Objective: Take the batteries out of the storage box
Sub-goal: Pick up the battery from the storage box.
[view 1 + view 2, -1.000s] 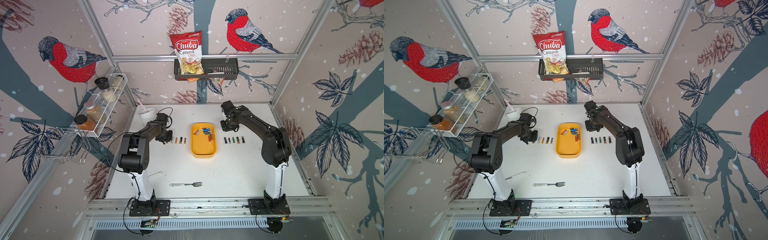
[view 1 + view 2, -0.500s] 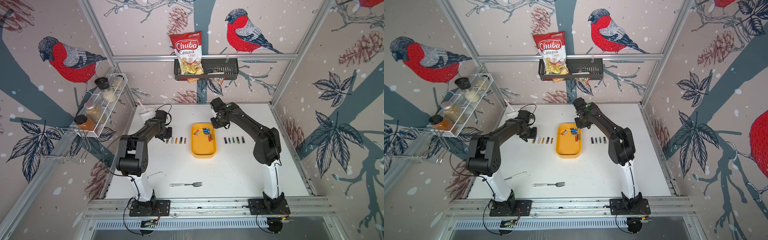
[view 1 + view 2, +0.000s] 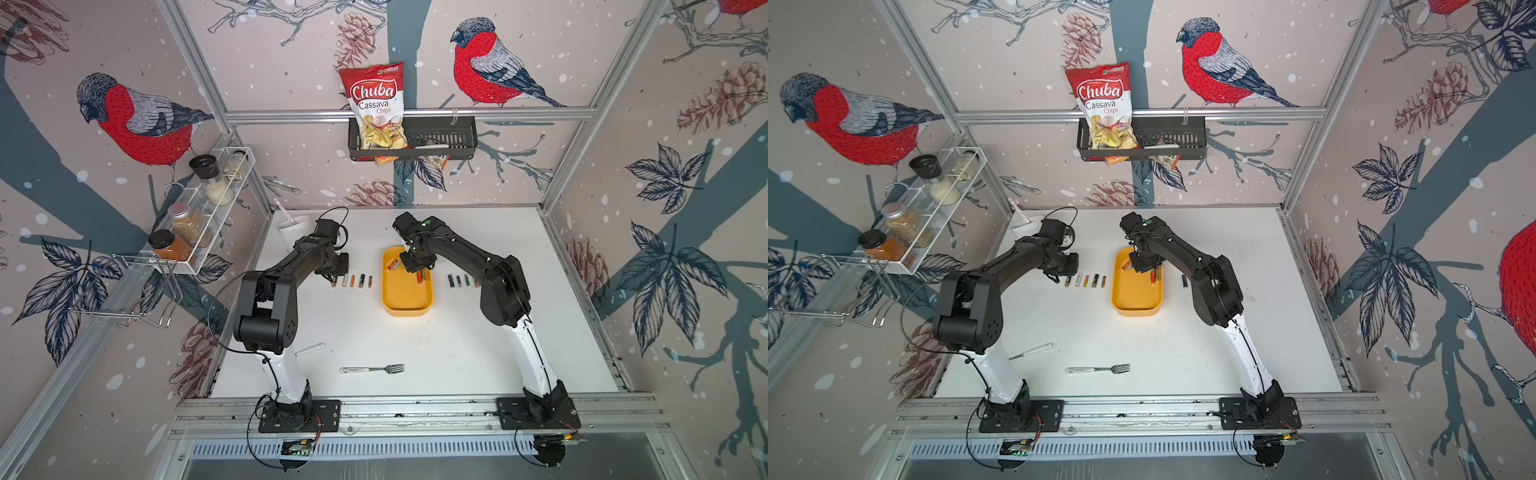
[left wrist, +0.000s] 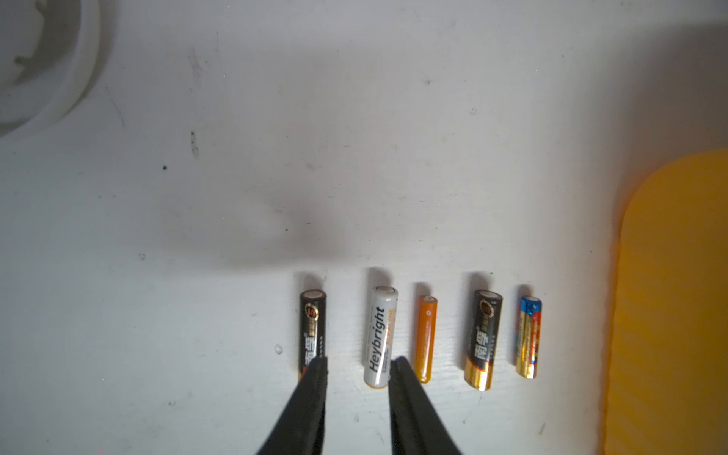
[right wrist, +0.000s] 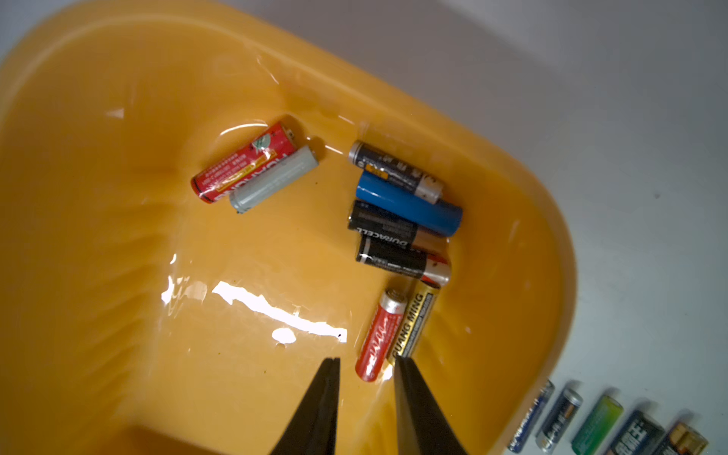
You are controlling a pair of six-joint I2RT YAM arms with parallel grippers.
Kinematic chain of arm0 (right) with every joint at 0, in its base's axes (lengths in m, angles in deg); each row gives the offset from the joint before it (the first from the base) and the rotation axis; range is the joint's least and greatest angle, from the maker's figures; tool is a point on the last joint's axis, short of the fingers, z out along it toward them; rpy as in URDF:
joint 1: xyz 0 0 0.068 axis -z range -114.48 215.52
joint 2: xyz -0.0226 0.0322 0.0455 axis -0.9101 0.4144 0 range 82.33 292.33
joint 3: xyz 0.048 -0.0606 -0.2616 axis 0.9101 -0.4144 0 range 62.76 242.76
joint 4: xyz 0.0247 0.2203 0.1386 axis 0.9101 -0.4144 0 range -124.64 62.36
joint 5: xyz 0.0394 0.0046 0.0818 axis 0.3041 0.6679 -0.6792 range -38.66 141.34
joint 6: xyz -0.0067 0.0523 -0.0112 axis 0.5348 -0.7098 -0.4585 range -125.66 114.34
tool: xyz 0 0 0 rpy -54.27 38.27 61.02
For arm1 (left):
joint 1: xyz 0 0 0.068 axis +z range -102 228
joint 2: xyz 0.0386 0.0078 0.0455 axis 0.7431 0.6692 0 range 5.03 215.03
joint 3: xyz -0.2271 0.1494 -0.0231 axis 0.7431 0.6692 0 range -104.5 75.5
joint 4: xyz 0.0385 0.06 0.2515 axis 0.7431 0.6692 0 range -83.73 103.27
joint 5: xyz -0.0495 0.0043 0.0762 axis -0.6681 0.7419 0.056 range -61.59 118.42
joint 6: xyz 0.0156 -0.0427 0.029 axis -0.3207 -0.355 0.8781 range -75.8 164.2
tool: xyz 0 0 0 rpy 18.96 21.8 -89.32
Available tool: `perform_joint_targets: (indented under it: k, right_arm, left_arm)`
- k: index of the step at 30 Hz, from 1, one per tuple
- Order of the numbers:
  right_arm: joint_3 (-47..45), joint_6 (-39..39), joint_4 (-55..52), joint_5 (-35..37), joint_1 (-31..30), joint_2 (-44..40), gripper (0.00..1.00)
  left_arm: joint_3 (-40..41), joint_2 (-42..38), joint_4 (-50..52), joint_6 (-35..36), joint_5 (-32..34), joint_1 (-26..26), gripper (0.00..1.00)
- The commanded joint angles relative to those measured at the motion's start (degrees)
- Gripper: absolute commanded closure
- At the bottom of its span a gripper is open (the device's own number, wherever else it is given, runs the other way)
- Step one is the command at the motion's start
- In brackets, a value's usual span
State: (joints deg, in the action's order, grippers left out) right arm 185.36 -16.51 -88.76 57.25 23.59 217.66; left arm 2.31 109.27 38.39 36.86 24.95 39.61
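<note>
Eight batteries are seen in the yellow storage box. "DURACELL" is read on a black battery and "GUANG MING" on a gold-and-black battery. The right gripper is held above the box, its jaws narrowly parted and empty. The left gripper, likewise narrowly parted and empty, is poised over a row of batteries on the table, where a white battery is marked "Heybright". "Chuba Cassava Chips" is printed on the bag.

Bullfinch-papered walls, white tabletop
</note>
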Motion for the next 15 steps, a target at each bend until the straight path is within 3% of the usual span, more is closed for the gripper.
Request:
perform_joint_targets:
  k: [1,15]
  right_arm:
    - [0.1,-1.0,-1.6,1.1,-0.1,1.0,0.70]
    - [-1.1,-1.0,-0.8,0.3,-0.1,3.5,0.70]
  left_arm:
    - [0.4,-0.6,-0.3,-0.5,-0.7,-0.3,0.68]
    - [0.8,-1.0,-0.2,-0.6,-0.5,-0.9,0.68]
